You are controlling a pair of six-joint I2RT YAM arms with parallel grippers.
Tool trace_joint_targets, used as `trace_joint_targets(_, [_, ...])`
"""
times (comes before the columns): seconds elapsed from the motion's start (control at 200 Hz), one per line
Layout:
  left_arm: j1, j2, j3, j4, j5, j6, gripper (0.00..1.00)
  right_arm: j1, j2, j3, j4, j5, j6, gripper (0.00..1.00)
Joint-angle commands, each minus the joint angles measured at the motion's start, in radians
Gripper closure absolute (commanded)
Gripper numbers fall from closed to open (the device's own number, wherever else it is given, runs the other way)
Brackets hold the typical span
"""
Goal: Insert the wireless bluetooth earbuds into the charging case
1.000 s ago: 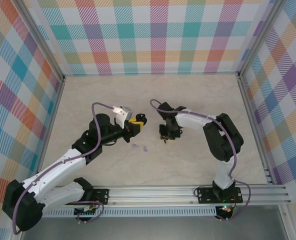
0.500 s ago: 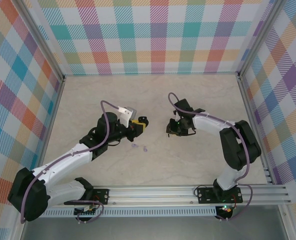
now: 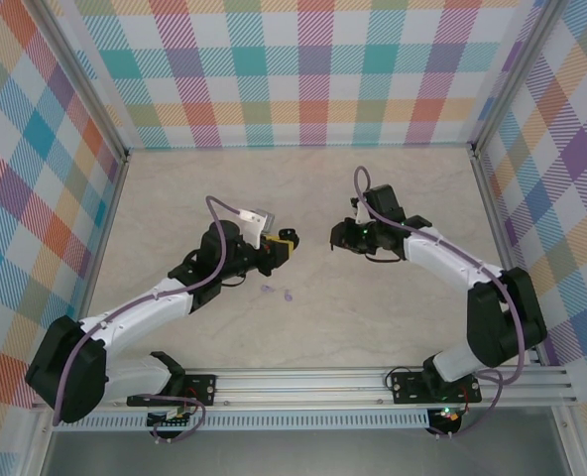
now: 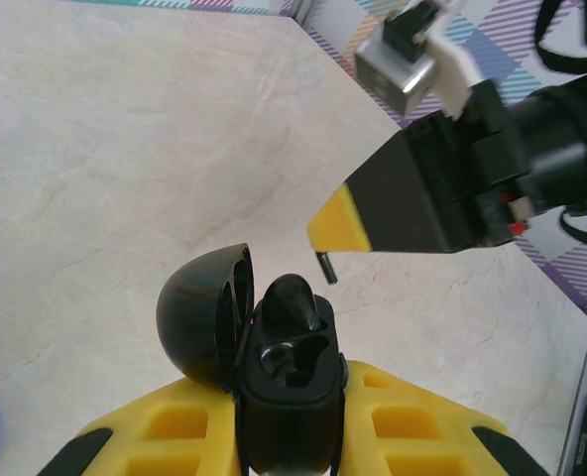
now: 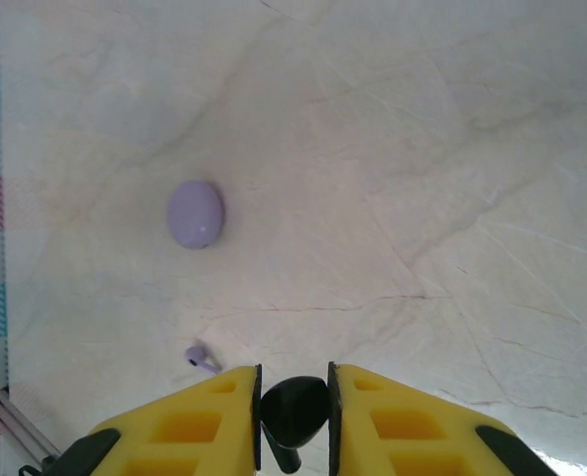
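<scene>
My left gripper (image 4: 289, 409) (image 3: 285, 244) is shut on the black charging case (image 4: 286, 382), whose lid (image 4: 202, 312) hangs open to the left. One black earbud (image 4: 295, 297) sits in the case's far slot, and the near slot (image 4: 292, 362) is empty. My right gripper (image 5: 295, 385) (image 3: 338, 236) is shut on a second black earbud (image 5: 295, 409), stem away from the camera. In the left wrist view its yellow fingertip (image 4: 339, 223) hovers just above and right of the case, with the stem (image 4: 325, 266) poking out, apart from the case.
A closed lavender case (image 5: 195, 213) and a small lavender earbud (image 5: 202, 357) lie on the pale marble table (image 3: 373, 317). From above these lavender pieces (image 3: 288, 296) sit just in front of the left gripper. Checked walls enclose the table.
The right arm has lifted and turned its gripper to face left, lower than the left gripper, still holding the black earbud. The left gripper has edged right with the open case.
</scene>
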Motion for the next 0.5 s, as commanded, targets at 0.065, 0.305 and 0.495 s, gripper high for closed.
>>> trace_joint_targets(0.065, [0.010,0.015,-0.018,0.119,0.021,-0.035,0.93,-0.002,-0.094,-0.007,0.056,-0.059,-0.031,0.76])
trace_joint_targets(0.305, [0.010,0.025,-0.028,0.187,0.058,-0.043,0.93,-0.002,-0.201,-0.002,0.105,-0.101,-0.051,0.75])
trace_joint_targets(0.495, [0.010,0.032,-0.037,0.242,0.101,-0.050,0.93,-0.001,-0.252,0.001,0.151,-0.146,-0.064,0.75])
